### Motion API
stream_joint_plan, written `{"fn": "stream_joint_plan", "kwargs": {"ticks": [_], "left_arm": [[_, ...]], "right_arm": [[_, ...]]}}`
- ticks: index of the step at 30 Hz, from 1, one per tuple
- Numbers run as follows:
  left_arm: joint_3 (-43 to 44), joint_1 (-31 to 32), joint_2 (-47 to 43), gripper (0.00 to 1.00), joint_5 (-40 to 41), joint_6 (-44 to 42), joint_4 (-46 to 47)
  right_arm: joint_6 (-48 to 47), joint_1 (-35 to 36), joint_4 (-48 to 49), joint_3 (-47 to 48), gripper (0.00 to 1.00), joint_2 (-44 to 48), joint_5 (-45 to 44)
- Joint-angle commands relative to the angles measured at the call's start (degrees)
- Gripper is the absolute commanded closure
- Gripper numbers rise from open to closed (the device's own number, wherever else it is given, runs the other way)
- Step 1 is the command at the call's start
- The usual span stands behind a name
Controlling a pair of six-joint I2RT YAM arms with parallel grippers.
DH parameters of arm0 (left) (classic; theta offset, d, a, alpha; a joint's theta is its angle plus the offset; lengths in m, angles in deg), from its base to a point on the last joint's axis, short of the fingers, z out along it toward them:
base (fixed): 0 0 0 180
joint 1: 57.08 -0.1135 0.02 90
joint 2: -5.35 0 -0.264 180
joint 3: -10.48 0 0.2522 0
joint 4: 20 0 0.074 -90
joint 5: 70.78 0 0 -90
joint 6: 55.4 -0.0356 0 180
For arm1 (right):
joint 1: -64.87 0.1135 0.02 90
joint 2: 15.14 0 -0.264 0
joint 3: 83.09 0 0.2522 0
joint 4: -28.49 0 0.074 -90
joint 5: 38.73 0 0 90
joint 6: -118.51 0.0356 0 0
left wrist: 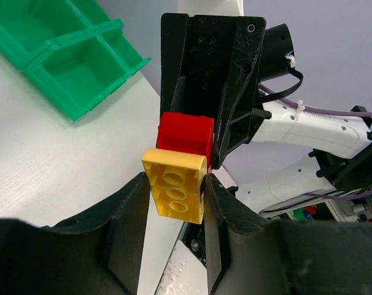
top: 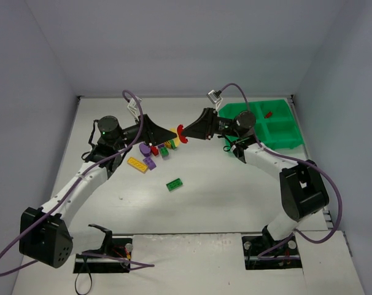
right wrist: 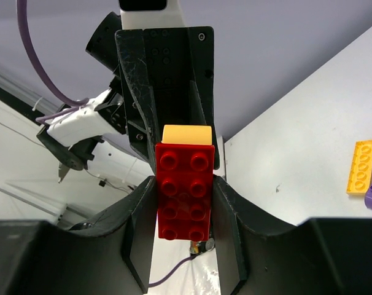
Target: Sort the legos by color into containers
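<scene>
Above the white tabletop [top: 235,196], just beyond its centre toward the far edge: left gripper [left wrist: 174,196] and right gripper [right wrist: 185,203] tip to tip, clear of the surface. Left gripper narrowed onto a yellow studded plastic brick [left wrist: 177,187], clamped on both sides, hollow underside toward the left wrist camera. Right gripper narrowed onto a red studded plastic brick [right wrist: 186,190], two-by-four stud face toward the right wrist camera. Red and yellow bricks touching, one pressed against the other; whether interlocked, cannot tell. At the far right corner: bright green plastic tray [top: 284,138] with raised walls and square compartments, one small red piece [top: 268,114] lying in a far compartment. Left of centre, beneath the left gripper: loose cluster on the surface, comprising a purple brick [top: 145,148], a small red brick [top: 154,150], a small green brick [top: 164,152], a flat yellow brick [top: 137,165] and a second purple brick [top: 150,162]. Near the centre, apart from the cluster: lone green brick [top: 174,184].
</scene>
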Motion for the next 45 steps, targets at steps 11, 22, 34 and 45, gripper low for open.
{"fn": "stream_joint_plan", "kwargs": {"ticks": [11, 22, 34, 45], "left_arm": [[0.38, -1.97, -4.28, 1.0, -0.15, -1.69, 4.61], [5.21, -1.97, -4.19, 1.0, 6.34, -12.13, -17.33], [6.09, -1.89, -12.1, 1.0, 17.77, -21.72, -38.09], [5.74, -1.8, -14.65, 1.0, 20.68, -21.29, -40.38]], "right_arm": [[-4.73, -7.39, -1.06, -2.09, 1.0, 4.55, 2.93], [-45.46, -22.77, -62.27, 16.51, 1.0, 5.79, -14.33], [-60.8, -30.15, -72.96, 37.8, 1.0, -10.2, -64.65], [-62.3, -33.06, -72.87, 49.76, 1.0, -26.03, -67.03]]}}
